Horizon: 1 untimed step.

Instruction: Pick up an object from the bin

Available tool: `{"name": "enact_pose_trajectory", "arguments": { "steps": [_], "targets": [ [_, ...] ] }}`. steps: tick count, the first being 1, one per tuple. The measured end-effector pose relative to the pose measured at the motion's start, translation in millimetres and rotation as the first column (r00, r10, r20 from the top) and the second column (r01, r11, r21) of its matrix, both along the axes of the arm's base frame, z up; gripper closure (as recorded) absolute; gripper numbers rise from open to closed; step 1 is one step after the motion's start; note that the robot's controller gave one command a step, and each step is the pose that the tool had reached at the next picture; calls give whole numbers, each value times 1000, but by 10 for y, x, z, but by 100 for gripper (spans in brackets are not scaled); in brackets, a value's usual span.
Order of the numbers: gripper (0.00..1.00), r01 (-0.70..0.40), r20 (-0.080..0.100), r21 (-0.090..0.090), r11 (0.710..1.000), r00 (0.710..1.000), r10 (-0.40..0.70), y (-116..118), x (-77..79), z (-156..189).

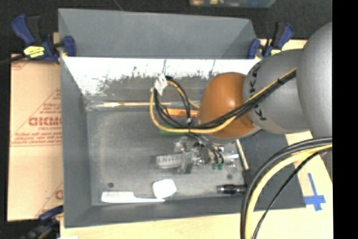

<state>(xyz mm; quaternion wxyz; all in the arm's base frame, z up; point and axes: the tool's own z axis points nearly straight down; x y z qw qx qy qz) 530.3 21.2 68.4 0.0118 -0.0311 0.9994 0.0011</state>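
Note:
My gripper (184, 158) hangs low over the bin floor, right of the middle, beneath the orange wrist cover. A white lump (164, 188) lies just in front of it and to the left, joined to a flat white strip (120, 196) along the front wall. A black marker (231, 189) lies at the front right, close to the gripper. A thin white stick (241, 154) slants along the right wall beside it. Nothing shows between the fingers.
A long thin wooden stick with an orange end (131, 104) lies along the far wall, partly behind the arm's black and yellow cables. The arm covers the bin's right side. Bare floor lies to the left of the gripper.

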Motion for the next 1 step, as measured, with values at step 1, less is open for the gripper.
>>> {"name": "enact_pose_trajectory", "arguments": {
  "steps": [1],
  "targets": [
    [100,1,-10,-1,1000,1000,-1,-4,-29,242]
  ]
}}
